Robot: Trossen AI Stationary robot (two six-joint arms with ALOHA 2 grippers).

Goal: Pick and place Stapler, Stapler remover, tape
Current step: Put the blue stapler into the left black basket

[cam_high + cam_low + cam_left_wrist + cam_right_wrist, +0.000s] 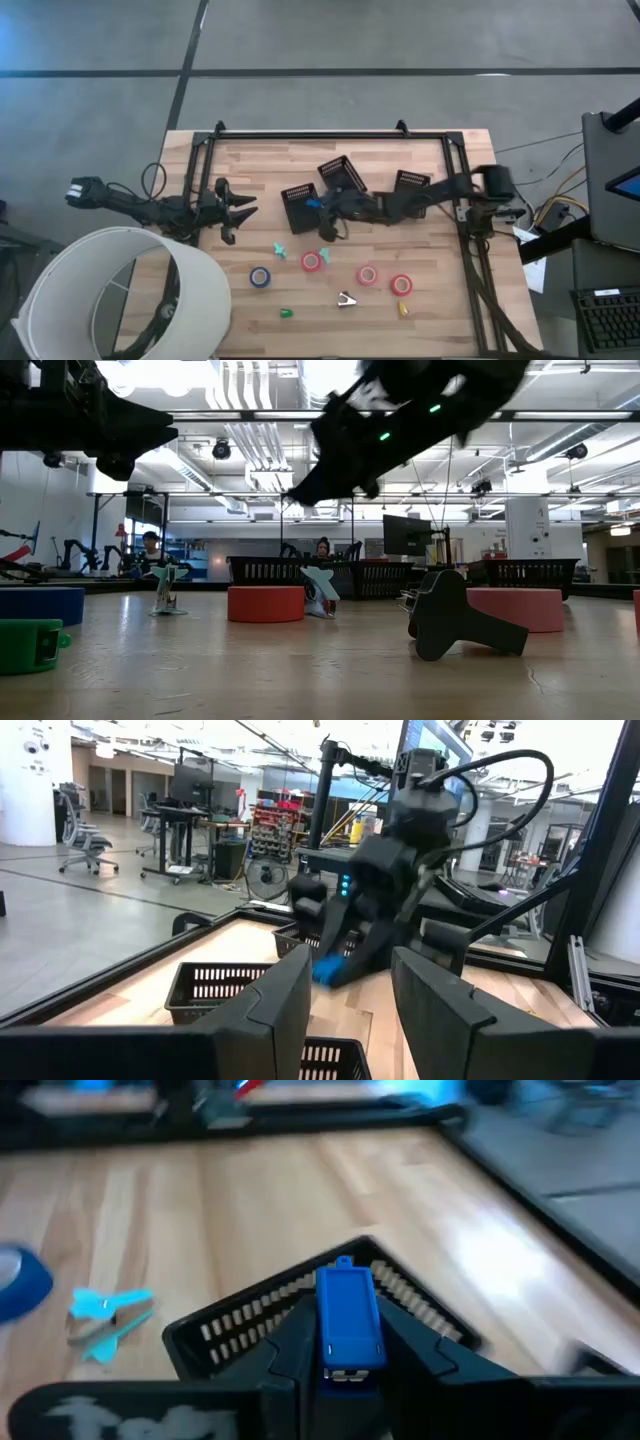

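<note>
The wooden tabletop (430, 310) carries everything, with a black frame along its edges. Three black mesh bins sit toward its far side: the left bin (298, 205), the middle bin (343, 173) and the right bin (411, 184).

My right arm reaches in across the tabletop, and my right tool (320, 206) hangs just beside the left bin's rim, clamped on a small blue stapler (348, 1323); in my right wrist view it stands pinched between my two fingers with the bin's open mouth right behind it. My left tool (236, 212) waits near the tabletop's left edge, its fingers held apart with nothing between them.

The tape lies on the near half of the tabletop: a blue roll (260, 277) to the left, then a red roll (312, 262), a pink roll (367, 274) and another red roll (402, 285), each apart from the others.

A dark stapler remover (346, 299), as far as I can tell, lies near the front edge. Light blue pieces (280, 249) lie near the red roll, a green piece (286, 313) near the front, and a yellow piece (403, 309) just beside the right red roll.
</note>
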